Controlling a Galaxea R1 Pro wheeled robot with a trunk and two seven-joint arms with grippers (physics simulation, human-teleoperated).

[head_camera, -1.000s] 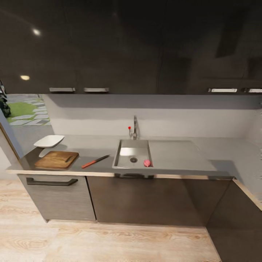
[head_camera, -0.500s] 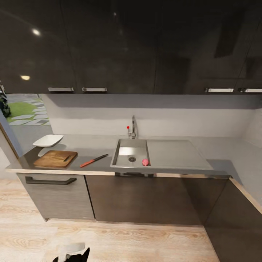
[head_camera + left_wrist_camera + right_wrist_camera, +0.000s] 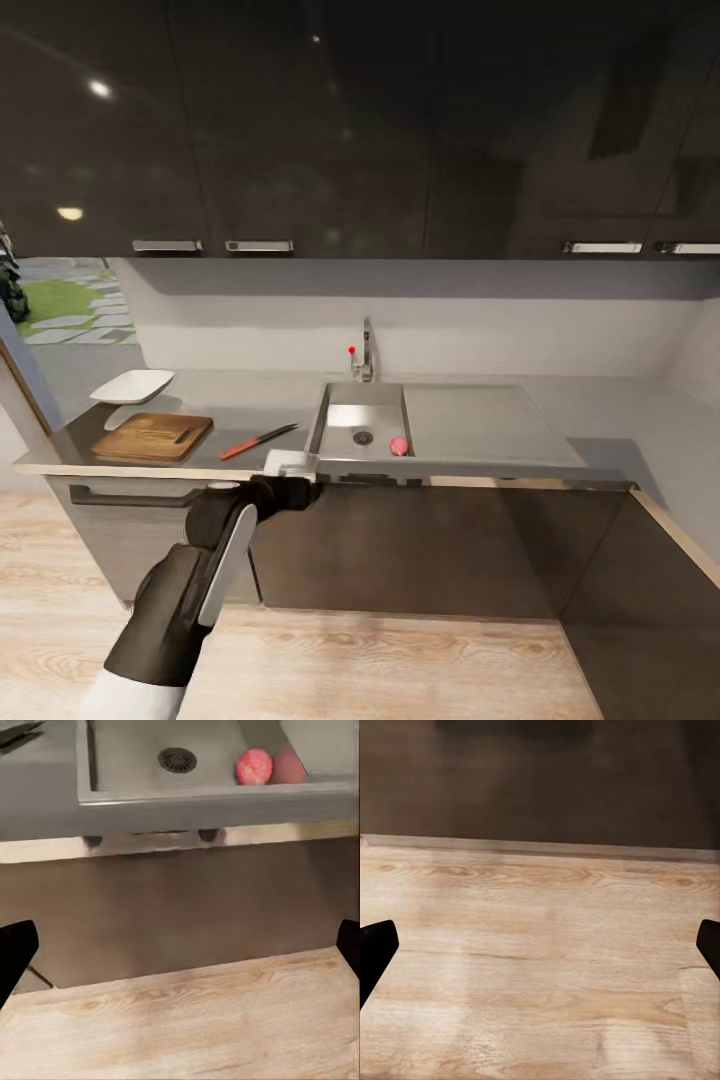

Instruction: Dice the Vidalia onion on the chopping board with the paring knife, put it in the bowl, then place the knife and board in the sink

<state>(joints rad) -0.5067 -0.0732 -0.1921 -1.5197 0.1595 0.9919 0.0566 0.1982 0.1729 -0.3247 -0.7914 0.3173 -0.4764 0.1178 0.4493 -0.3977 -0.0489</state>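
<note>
Reaching toward the counter's [image 3: 450, 478] front edge with the left gripper [image 3: 180, 945], jaws wide. Lying in the sink's [image 3: 330, 425] near right corner, the Vidalia onion [image 3: 399, 446]. Hanging over the wooden floor [image 3: 540, 967], the right gripper [image 3: 540, 945], jaws wide.

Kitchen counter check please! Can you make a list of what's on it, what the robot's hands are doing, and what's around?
Surface: grey countertop above dark cabinets.
Job's things: Vidalia onion in the sink; chopping board, paring knife beside it, bowl behind.
Clutter: nothing seen.
Grippers: left gripper open, raised before the counter edge; right gripper open, over wooden floor.
Cables: nothing seen.
Surroundings: tap, upper cupboards.
</note>
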